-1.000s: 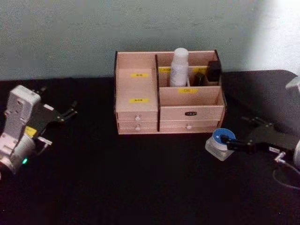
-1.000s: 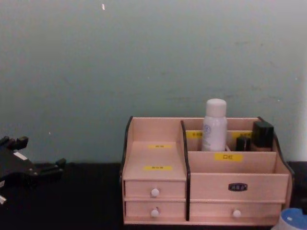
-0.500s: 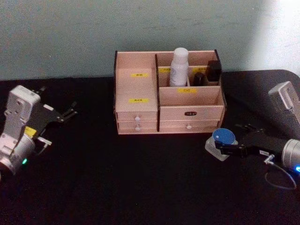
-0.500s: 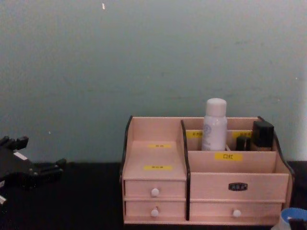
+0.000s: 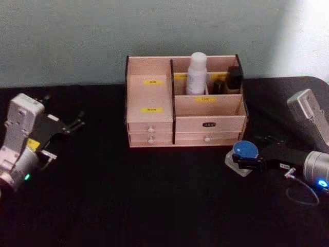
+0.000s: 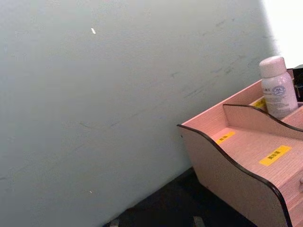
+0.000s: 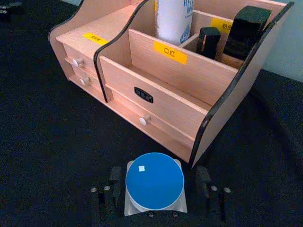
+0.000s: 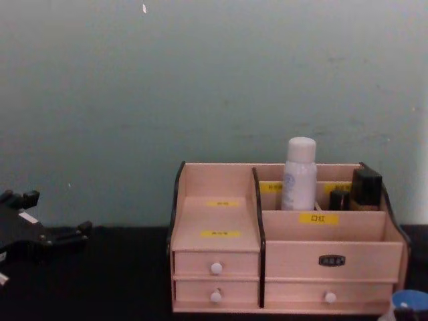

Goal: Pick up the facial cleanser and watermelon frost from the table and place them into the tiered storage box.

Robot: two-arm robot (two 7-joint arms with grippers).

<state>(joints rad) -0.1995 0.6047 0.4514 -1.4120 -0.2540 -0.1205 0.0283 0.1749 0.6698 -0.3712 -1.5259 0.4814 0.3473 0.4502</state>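
Item 1: my left hand (image 5: 78, 120), far left above the black surface (image 5: 154, 200), well apart from everything else, its fingers spread and holding nothing. Item 2: the tiered storage box (image 5: 226, 124), standing mid-surface against the pale wall; its left section is a stepped lid with 2 yellow labels over 2 small white-knobbed drawers, and its right section has open compartments over 1 wider drawer. Item 3: a white bottle (image 5: 196, 74), upright in the rear compartment just right of the dark divider. Item 4: 2 black containers (image 5: 235, 77), upright in the rear right compartments beside the bottle. The front compartment, marked with 1 yellow label, has nothing showing in it. Item 5: a blue-lidded jar (image 5: 245, 150) with a round blue lid on a pale square base, resting on the surface just in front of the box's right front corner, near it but not touching. Item 6: my right hand (image 7: 158, 180), low at the surface on the right, its 2 fingers apart, 1 on either side of the jar, with a gap visible on at least 1 side, so not clamped.
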